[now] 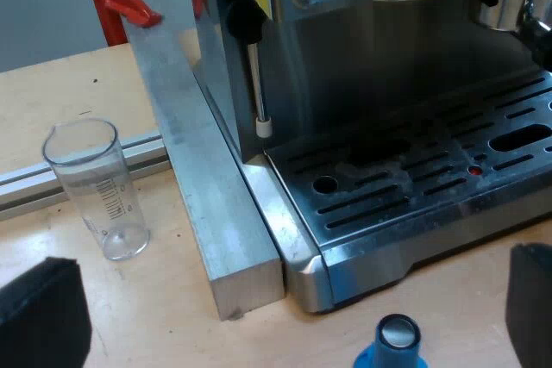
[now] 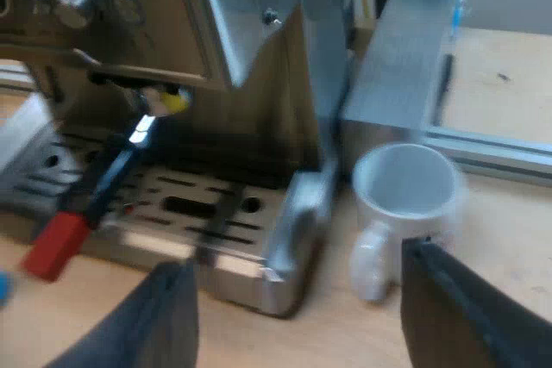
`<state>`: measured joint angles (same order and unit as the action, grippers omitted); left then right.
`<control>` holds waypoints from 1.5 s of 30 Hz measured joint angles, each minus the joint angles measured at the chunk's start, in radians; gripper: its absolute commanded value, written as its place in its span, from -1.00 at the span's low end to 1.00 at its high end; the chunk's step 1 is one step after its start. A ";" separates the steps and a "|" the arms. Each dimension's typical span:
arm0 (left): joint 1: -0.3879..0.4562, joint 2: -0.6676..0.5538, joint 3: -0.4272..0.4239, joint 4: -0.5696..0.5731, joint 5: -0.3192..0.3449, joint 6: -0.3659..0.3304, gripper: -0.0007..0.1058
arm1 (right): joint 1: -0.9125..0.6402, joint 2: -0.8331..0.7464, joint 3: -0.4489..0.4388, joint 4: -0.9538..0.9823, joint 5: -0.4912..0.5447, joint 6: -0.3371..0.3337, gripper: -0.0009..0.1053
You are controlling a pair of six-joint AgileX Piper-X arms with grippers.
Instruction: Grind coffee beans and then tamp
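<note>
The espresso machine [image 1: 405, 58] stands over its slotted drip tray [image 1: 431, 187]. A blue tamper [image 1: 392, 344] with a metal top stands on the wooden table just before the tray's edge, between the fingers of my open left gripper [image 1: 285, 333]. An empty measuring glass [image 1: 95, 187] stands on the table beside a metal bar. In the right wrist view the holder's dark handle [image 2: 108, 183] with its red end [image 2: 53, 245] sticks out from the machine's front [image 2: 155, 49] over the drip tray [image 2: 207, 213]. My right gripper [image 2: 297, 325] is open, near a white mug [image 2: 401, 204].
A thick aluminium bar [image 1: 203, 178] runs along the machine's side, with a red clamp [image 1: 121, 6] at its far end. A metal rail [image 1: 78, 174] lies on the table behind the glass. A steam wand [image 1: 257, 84] hangs at the machine's corner.
</note>
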<state>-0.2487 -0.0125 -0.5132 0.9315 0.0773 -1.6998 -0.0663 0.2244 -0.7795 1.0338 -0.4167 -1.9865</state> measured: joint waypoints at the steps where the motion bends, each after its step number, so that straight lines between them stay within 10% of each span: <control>1: -0.029 0.000 0.000 0.000 0.000 0.000 0.93 | 0.000 0.009 -0.002 -0.002 -0.009 0.000 0.03; 16: -0.162 0.086 0.000 -0.089 0.026 0.000 0.93 | 0.300 0.179 -0.002 -0.047 -0.073 -0.068 0.03; 20: -0.207 0.128 0.000 -0.109 0.026 0.000 0.82 | 0.637 0.240 -0.002 -0.050 0.133 -0.056 0.03; 26: -0.246 0.159 0.000 -0.150 0.048 0.000 0.02 | 0.826 0.244 0.038 -0.107 0.286 0.063 0.03; 33: -0.251 0.179 0.000 -0.186 0.071 0.002 0.47 | 1.097 0.247 0.153 -0.245 0.521 0.236 0.02; 45: -0.285 0.278 0.000 -0.186 0.143 0.039 0.35 | 1.511 0.372 0.291 -0.524 1.044 0.399 0.02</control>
<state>-0.5338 0.2655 -0.5132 0.7458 0.2201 -1.6613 1.4448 0.5962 -0.4884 0.5099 0.6272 -1.5871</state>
